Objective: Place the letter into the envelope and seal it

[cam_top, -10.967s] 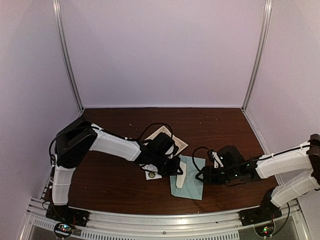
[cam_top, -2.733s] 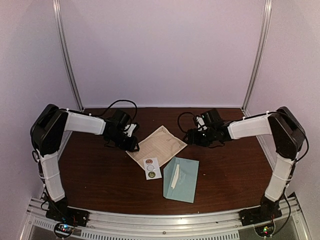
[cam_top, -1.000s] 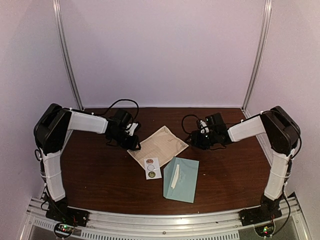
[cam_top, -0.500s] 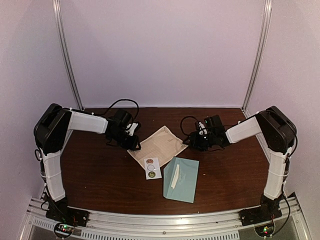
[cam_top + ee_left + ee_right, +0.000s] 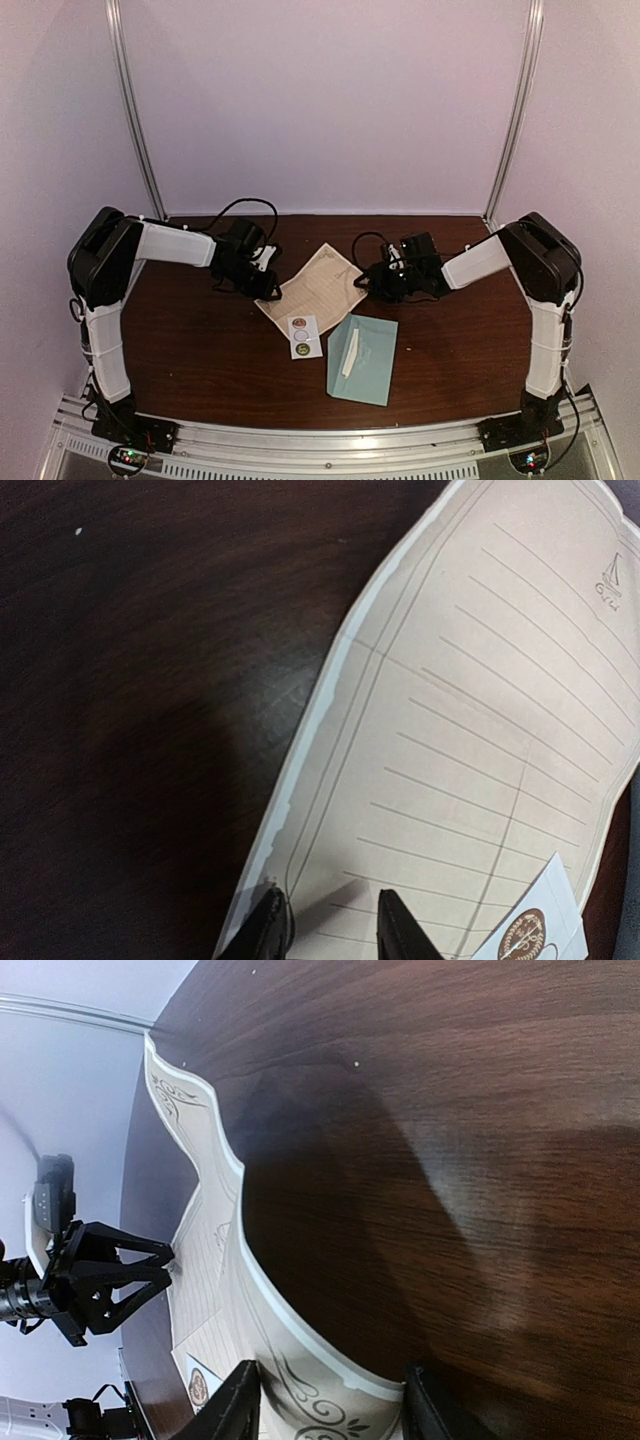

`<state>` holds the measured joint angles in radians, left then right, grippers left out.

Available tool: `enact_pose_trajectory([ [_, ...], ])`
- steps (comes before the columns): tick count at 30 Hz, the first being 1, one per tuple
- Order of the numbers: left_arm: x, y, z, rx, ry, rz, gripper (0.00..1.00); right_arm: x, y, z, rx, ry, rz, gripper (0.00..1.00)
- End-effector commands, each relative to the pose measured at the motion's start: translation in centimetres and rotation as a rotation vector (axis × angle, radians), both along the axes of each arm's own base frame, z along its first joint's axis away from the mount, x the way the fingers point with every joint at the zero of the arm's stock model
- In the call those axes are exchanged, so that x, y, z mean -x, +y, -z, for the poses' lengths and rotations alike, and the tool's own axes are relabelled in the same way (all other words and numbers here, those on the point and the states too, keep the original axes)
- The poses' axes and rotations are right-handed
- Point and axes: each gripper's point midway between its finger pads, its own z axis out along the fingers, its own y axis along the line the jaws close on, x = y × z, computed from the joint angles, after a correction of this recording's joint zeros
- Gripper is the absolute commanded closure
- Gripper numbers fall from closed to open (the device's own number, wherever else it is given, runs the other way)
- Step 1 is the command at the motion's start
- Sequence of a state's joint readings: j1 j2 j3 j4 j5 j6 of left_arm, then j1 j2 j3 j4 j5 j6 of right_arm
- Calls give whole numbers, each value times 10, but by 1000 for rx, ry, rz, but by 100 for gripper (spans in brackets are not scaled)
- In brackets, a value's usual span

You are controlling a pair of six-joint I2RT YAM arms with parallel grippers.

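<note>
Shifted since the preceding frames: right gripper [image 5: 363, 283], now further left and against the right edge of the letter [image 5: 318, 285], which reads narrower from above and bows up on that side. Left gripper [image 5: 264, 287]: position unchanged at the sheet's left corner.

Item 1, letter. Cream lined sheet on the dark table [image 5: 200, 350], far of centre. Left part flat, right edge raised in a curl.

Item 2, envelope [image 5: 363, 359]. Pale teal, flat, flap open, near of the letter and apart from it. Untouched by either arm.

Item 3, sticker strip [image 5: 305, 336]. Just beside the envelope, overlapping the letter's near corner.

Left gripper: fingers apart, tips straddling the paper's corner, apparently pinning it. Right gripper: fingers apart, the curled edge standing between them, not yet pinched.

Risks, as judged:
- Further sideways push may crease the sheet instead of lifting it.
- Closing too low may miss the thin edge and scrape the table.
- If the left tips slip, the sheet slides and drags the sticker strip with it.
- A one-edge lift may let the paper droop against the envelope.
</note>
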<state>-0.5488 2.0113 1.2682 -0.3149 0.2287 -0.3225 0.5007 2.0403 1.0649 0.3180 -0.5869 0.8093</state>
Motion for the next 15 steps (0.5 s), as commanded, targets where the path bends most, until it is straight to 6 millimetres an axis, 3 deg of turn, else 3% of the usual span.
enact_pose_trajectory([
  [1, 8, -2, 15, -6, 51, 19, 68, 0, 15, -2, -32, 0, -18, 50],
  [7, 9, -3, 16, -6, 54, 24, 69, 2, 21, -2, -40, -1, -27, 49],
  [15, 8, -4, 14, -9, 47, 21, 69, 0, 24, -16, -69, -27, -17, 62],
])
